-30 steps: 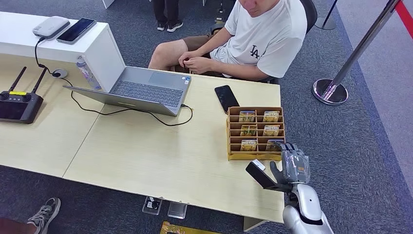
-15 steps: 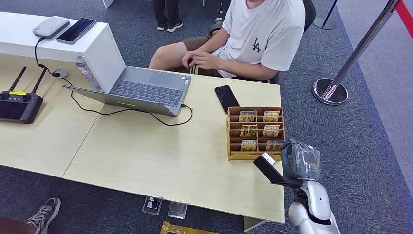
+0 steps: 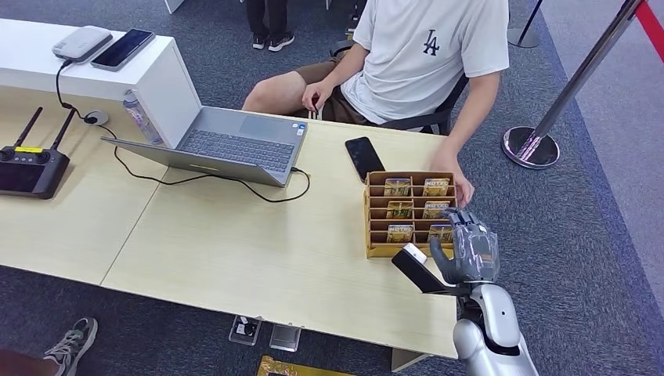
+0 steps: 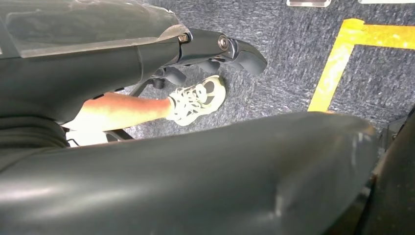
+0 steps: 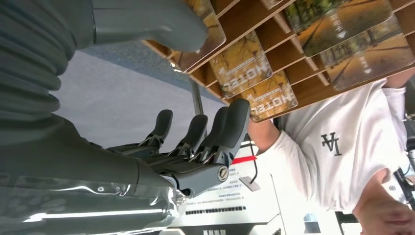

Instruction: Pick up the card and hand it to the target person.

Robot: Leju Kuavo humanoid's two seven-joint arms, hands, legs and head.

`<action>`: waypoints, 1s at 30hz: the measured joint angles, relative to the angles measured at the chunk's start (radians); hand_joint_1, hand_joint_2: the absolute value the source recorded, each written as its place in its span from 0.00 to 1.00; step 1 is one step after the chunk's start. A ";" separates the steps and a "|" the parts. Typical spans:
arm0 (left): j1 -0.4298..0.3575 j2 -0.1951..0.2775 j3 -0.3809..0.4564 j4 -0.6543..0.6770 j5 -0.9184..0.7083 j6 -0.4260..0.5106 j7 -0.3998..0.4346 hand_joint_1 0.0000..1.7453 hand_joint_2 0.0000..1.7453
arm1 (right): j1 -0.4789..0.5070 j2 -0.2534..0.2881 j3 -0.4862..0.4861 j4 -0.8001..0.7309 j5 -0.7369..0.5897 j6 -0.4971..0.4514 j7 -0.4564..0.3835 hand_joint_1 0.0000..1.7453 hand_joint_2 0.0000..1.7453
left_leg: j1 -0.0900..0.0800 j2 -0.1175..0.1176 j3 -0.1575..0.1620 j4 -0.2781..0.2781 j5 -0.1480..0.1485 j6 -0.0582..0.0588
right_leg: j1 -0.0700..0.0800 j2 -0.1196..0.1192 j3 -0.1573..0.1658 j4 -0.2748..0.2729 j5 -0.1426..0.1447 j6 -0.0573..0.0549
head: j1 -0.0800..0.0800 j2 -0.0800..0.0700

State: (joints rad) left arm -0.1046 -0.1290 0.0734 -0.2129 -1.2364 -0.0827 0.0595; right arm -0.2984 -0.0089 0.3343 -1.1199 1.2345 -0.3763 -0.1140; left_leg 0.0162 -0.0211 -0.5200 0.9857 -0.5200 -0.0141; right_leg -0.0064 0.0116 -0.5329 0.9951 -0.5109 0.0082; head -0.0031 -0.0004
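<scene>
Silver right arm (image 3: 495, 333), grey ribbed-cover hand (image 3: 470, 249), dark fingers (image 5: 230, 128).

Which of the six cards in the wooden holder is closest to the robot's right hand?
The card in the front row on the right side of the holder; the right hand is right beside it.

Pale wood-grain table (image 3: 258, 258) carrying an open grey laptop (image 3: 235, 145) with a black cable (image 3: 196, 178) looping across the top; a black phone (image 3: 364, 157) lying flat just beside a wooden slotted card holder (image 3: 376, 227) near the right edge; a black controller with two antennas (image 3: 30, 168) at far left; a white raised shelf (image 3: 156, 70) bearing a second phone (image 3: 124, 48) and a grey box (image 3: 81, 42)
</scene>
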 joint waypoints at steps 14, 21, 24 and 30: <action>0.000 0.000 0.006 0.000 0.000 0.000 0.000 0.00 0.00 | -0.038 0.025 0.025 0.108 -0.014 -0.010 -0.011 0.51 1.00 | 0.000 0.000 0.000 0.000 0.000 0.000 | 0.000 0.000 0.000 0.000 0.000 0.000 | 0.000 0.000; 0.000 0.000 0.013 0.000 0.000 0.001 0.000 0.00 0.00 | -0.059 0.028 0.028 0.149 -0.012 -0.036 -0.001 0.46 1.00 | 0.000 0.000 0.000 0.000 0.000 0.000 | 0.000 0.000 0.000 0.000 0.000 0.000 | 0.000 0.000; 0.000 0.000 0.014 0.000 -0.003 0.001 0.000 0.00 0.00 | -0.068 0.028 0.029 0.162 -0.008 -0.043 0.007 0.45 1.00 | 0.000 0.000 0.000 0.000 0.000 0.000 | 0.000 0.000 0.000 0.000 0.000 0.000 | 0.000 0.000; 0.000 0.000 0.014 0.000 -0.011 0.001 0.000 0.00 0.00 | -0.082 0.026 0.028 0.182 0.001 -0.058 0.017 0.54 1.00 | 0.000 0.000 0.000 0.000 0.000 0.000 | 0.000 0.000 0.000 0.000 0.000 0.000 | 0.000 0.000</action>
State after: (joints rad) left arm -0.1047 -0.1293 0.0870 -0.2129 -1.2477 -0.0821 0.0595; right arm -0.3807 0.0172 0.3625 -0.9378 1.2354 -0.4341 -0.0967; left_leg 0.0162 -0.0212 -0.5199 0.9858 -0.5200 -0.0141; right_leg -0.0064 0.0116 -0.5330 0.9951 -0.5108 0.0082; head -0.0031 -0.0004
